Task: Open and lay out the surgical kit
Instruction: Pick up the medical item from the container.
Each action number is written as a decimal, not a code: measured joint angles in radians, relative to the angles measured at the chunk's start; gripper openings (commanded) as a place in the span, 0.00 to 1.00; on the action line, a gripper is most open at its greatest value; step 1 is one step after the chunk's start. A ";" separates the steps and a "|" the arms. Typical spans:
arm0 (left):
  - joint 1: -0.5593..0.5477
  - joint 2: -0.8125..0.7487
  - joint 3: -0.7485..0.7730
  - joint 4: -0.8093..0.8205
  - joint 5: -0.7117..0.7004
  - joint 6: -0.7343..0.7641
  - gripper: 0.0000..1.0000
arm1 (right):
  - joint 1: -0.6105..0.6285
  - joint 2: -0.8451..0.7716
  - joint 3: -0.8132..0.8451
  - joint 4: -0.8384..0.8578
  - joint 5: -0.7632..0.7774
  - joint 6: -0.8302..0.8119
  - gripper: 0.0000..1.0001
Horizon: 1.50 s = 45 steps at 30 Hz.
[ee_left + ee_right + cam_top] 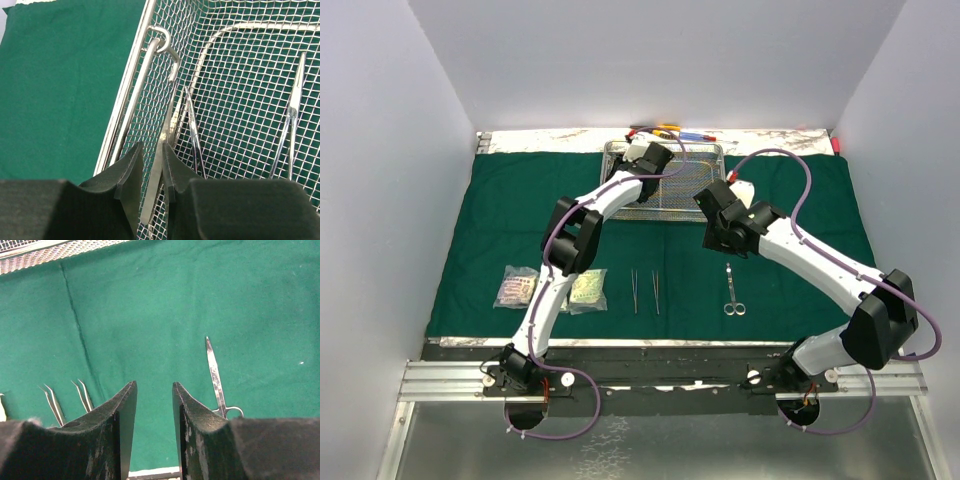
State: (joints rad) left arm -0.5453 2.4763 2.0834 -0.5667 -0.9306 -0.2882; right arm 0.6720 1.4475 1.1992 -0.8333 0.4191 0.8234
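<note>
The dark green cloth [500, 220] lies spread flat, with the steel mesh tray [670, 205] at its back. My left gripper [640, 153] reaches into the tray by its left rim [127, 105]. Its jaws [152, 150] stand narrowly open around a flat steel forceps [162, 145], which touches the right finger and leaves a gap to the left one. A second forceps [192, 130] and a clamp [294, 115] lie on the mesh. My right gripper [712, 196] hovers open and empty [154, 390] above the cloth. Two forceps [644, 290], scissors [732, 292] and two packets [516, 287] [587, 290] lie near the front.
Pens and a yellow-handled tool [670, 130] lie behind the tray on the white strip. Grey walls close in the left, right and back. A metal rail [660, 375] with both arm bases runs along the near edge. The white housing of my right wrist is right of the tray.
</note>
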 measured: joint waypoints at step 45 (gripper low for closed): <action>-0.020 -0.136 0.043 0.018 0.175 0.025 0.00 | -0.005 0.024 0.069 -0.032 0.000 0.030 0.29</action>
State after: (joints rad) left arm -0.5652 2.3402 2.1262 -0.5491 -0.7555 -0.2634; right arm 0.6674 1.4719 1.2678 -0.8654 0.4187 0.8536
